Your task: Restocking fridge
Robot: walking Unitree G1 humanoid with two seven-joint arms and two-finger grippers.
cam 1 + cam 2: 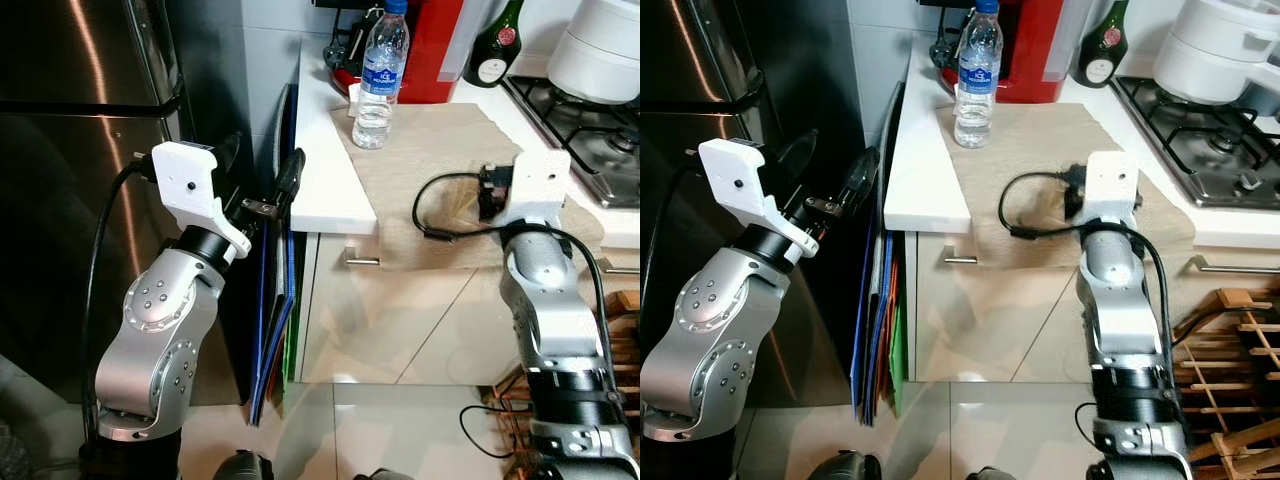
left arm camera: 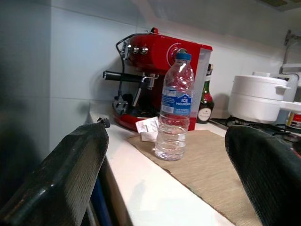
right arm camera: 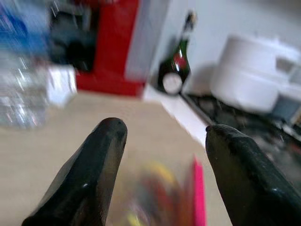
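A clear water bottle (image 1: 380,75) with a blue cap and blue label stands upright on a beige mat (image 1: 440,150) at the back of the white counter. My left gripper (image 1: 258,170) is open in the gap between the steel fridge (image 1: 80,150) and the counter's edge, pointing at the bottle (image 2: 175,113) from well short of it. Over the mat's front part, to the right of the bottle, my right gripper (image 3: 164,129) is open and holds nothing. A blurred pink and yellow thing (image 3: 188,193) lies below its fingers.
Behind the bottle are a red coffee machine (image 1: 430,50) and a green bottle (image 1: 497,45). A white pot (image 1: 600,50) sits on the gas hob (image 1: 590,120). Flat boards (image 1: 275,330) lean between fridge and cabinet. A wooden rack (image 1: 620,330) stands low on the right.
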